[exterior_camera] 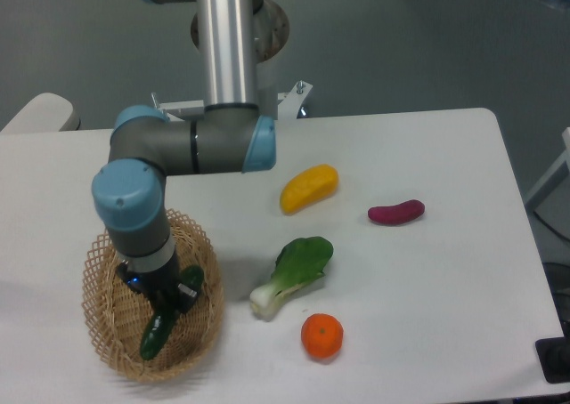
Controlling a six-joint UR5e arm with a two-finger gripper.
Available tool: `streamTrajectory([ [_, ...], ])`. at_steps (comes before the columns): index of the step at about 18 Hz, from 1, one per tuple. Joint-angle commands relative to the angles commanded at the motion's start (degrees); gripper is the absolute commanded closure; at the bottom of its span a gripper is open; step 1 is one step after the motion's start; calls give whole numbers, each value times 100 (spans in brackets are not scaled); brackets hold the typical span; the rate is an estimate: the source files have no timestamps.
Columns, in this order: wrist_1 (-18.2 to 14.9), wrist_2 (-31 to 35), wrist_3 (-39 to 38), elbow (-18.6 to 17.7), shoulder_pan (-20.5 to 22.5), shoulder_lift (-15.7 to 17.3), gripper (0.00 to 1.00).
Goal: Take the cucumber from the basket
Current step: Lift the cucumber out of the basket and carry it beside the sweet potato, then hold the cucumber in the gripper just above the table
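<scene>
Lifting step: tool (167, 306) rising from basket (105, 260) at lower left of frame, over upper half of cucumber (155, 335), open-or-closed state unreadable from here, next needing confirmed grip then carry clear of basket.

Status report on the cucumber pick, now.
Gripper rising from the basket, at the cucumber; grip state unclear. Whether the cucumber is held and being lifted from the basket is unclear too. Nothing else in the basket; bok choy outside on the table.

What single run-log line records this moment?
phase: lift | gripper: rising from basket, at cucumber | jaw state: unclear | cucumber: at gripper, held or not unclear
</scene>
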Motion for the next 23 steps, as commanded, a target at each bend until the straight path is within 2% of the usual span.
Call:
streamTrajectory([
  [5,-483,0,1212,26,931,361,73],
  [12,-896,-9,3259,18,2284,502,73],
  [14,-923,-9,3901,18,2584,502,73],
  [19,-923,-62,4711,44,3015,484,73],
  [23,-897,-9,5002,26,3060,432,73],
])
